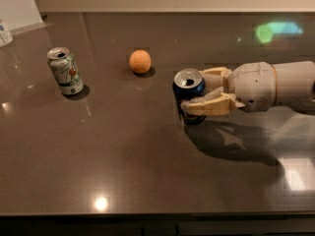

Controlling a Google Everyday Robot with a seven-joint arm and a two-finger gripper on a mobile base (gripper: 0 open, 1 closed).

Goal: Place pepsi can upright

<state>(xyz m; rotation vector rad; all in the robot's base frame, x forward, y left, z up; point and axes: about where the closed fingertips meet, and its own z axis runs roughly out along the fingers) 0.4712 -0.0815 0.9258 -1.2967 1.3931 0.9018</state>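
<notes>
Risk of toppling is the principal finding: the pepsi can (184, 93) stands upright, open top uppermost, right of and nearer the camera than the orange (140, 61), with its base at or just above the bench (123, 161); full contact cannot be confirmed. If the jaws part before the base is seated flat, the can may rock and fall. A sideways drag on withdrawal, or a jaw catching the wall, could tip it or slide it. Excess squeeze could dent the thin wall. A fallen can could roll toward the orange, which is near; the white and green can (65, 71), left of the orange and well apart from it, is judged at little risk. Pose: the arm (290, 85) reaches in roughly level from the right, farther from the orange than the pepsi can is. The gripper (196, 90) sits at the can's mid-height, jaws pinching the can, one on its far side, one on its near side.
</notes>
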